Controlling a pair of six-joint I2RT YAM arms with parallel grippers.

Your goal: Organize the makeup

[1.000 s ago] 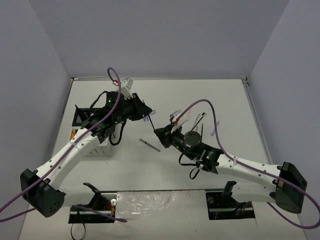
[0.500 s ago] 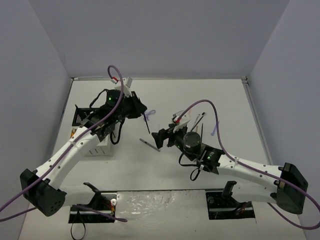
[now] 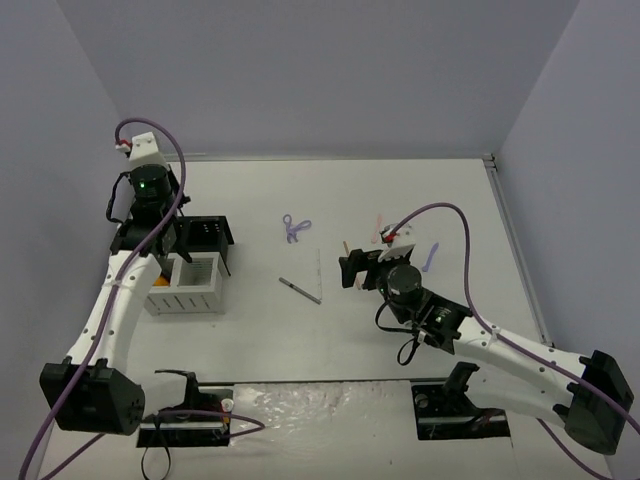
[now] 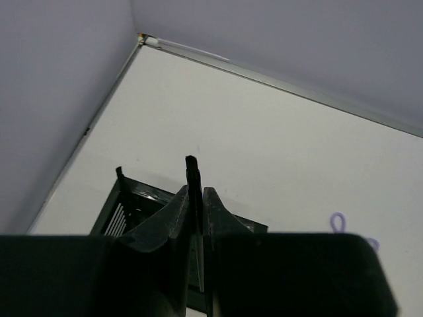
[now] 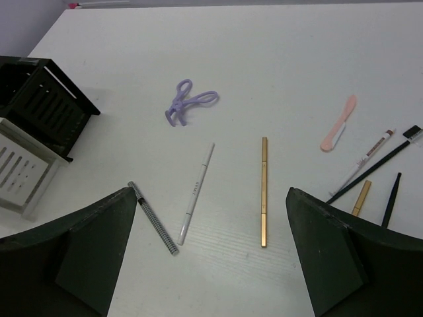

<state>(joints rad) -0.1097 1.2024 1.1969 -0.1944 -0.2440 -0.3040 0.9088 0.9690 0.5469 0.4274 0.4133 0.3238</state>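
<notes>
My left gripper (image 4: 196, 193) is shut on a thin black pencil (image 4: 192, 173), whose tip pokes out past the fingers. It hovers over the black part of the slotted organizer (image 4: 129, 197). My right gripper (image 5: 210, 190) is open and holds nothing, well above the table. Under it lie a white pencil (image 5: 198, 193), a gold stick (image 5: 264, 191) and a checkered pencil (image 5: 153, 218). Farther off are a purple scissor-like tool (image 5: 188, 102) and a pink tool (image 5: 339, 123). In the top view the right gripper (image 3: 350, 270) is right of the checkered pencil (image 3: 300, 290).
The black-and-white organizer (image 3: 195, 285) stands at the table's left side, with something orange (image 3: 159, 283) at its left end. Thin black brushes (image 5: 396, 150) and a short gold stick (image 5: 361, 197) lie to the right. A lilac tool (image 3: 431, 258) lies beside the right arm.
</notes>
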